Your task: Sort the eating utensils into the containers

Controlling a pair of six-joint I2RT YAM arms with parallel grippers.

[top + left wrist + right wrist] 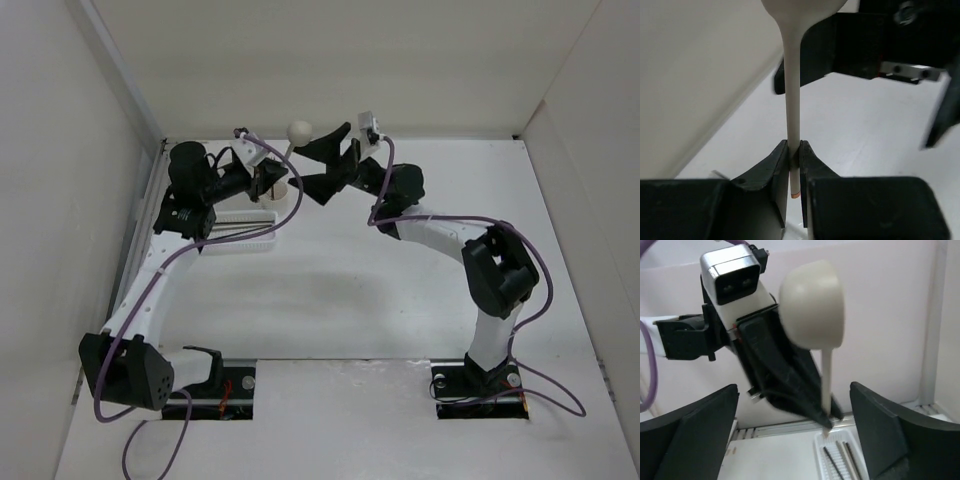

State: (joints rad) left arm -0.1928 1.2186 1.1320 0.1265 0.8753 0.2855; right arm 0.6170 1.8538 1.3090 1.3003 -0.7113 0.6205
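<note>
My left gripper (272, 176) is shut on the handle end of the beige spoon (297, 131), holding it upright above the table with the bowl on top. In the left wrist view the handle (792, 120) is pinched between the fingers (771, 159). My right gripper (332, 160) is open and empty, its jaws wide on either side of the spoon (814, 305) without touching it. Below, the slotted tray (826, 466) holds dark and pale chopsticks (835, 465). The tray (240, 226) lies under the left arm. A round cream cup (281, 193) stands beside it.
White enclosure walls rise at the left, back and right of the table. The left wrist camera housing (735, 275) is close in front of my right gripper. The black spoon and the box are out of view.
</note>
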